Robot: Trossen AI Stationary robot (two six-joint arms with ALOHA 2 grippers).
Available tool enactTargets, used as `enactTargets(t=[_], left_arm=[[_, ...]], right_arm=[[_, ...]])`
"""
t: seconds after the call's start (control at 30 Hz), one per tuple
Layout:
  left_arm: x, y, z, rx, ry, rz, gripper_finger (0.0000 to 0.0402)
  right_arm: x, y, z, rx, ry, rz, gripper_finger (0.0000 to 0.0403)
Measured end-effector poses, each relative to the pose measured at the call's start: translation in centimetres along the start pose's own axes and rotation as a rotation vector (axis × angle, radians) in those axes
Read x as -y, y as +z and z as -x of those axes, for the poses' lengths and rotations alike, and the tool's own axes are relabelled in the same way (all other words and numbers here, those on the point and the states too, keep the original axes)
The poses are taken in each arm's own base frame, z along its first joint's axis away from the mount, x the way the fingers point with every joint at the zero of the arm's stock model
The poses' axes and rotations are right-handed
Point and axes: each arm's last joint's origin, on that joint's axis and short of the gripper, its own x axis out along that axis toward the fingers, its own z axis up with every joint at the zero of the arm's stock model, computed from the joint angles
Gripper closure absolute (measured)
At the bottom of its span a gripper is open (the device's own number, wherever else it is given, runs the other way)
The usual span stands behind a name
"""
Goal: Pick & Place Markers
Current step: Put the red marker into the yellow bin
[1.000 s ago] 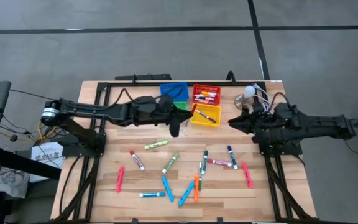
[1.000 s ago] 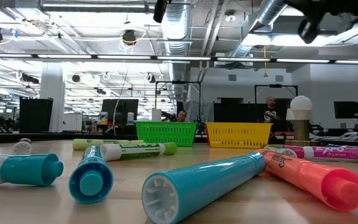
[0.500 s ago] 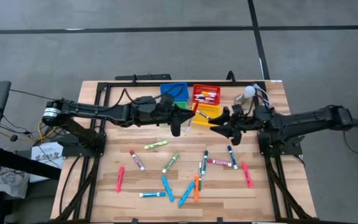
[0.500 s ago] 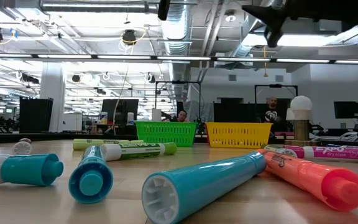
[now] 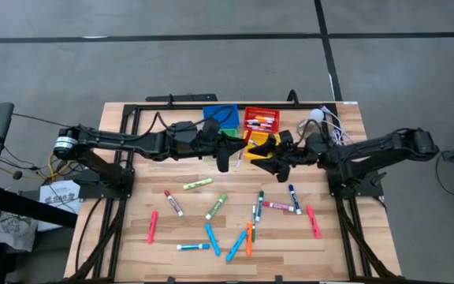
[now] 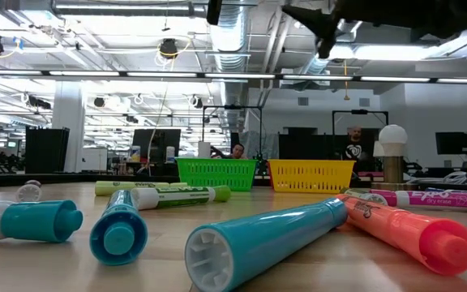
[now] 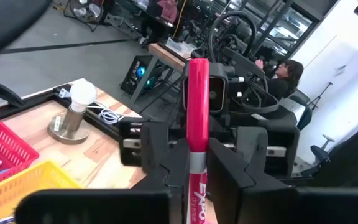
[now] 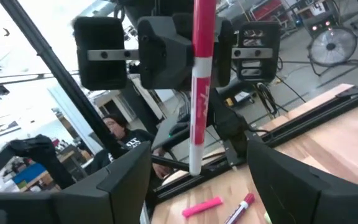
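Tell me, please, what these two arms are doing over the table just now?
The left gripper holds a pink-capped, white-bodied marker upright near the small coloured plastic bins. The right gripper, fingers open, faces it, seemingly for a hand-over. More than a dozen other markers lie scattered on the wooden table.

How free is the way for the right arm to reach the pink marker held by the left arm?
Probably free. The left tool holds the pink marker upright, and the right tool faces it, open, with nothing between them.
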Motion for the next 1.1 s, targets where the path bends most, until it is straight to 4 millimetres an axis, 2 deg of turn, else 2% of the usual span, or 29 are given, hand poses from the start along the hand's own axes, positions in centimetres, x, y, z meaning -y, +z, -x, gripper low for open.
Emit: enactTargets(t=[0.3, 0.63, 0.8, 1.1], left_arm=[[0.0, 0.0, 0.0, 0.002, 0.000, 0.000, 0.0363], [-0.1, -0.2, -0.2, 0.000, 0.010, -0.002, 0.0361], [-0.3, -0.7, -0.6, -0.011, 0.015, -0.005, 0.0360], [-0.6, -0.6, -0.7, -0.010, 0.026, -0.012, 0.0359]], right_arm=[[0.6, 0.8, -2.5, -0.017, 0.018, 0.006, 0.0147], [1.2, 1.4, -3.5, -0.023, -0.017, 0.007, 0.0152], [1.5, 1.6, -4.0, -0.018, -0.028, 0.008, 0.0189], [1.6, 1.5, -4.1, -0.021, -0.029, 0.008, 0.0292]])
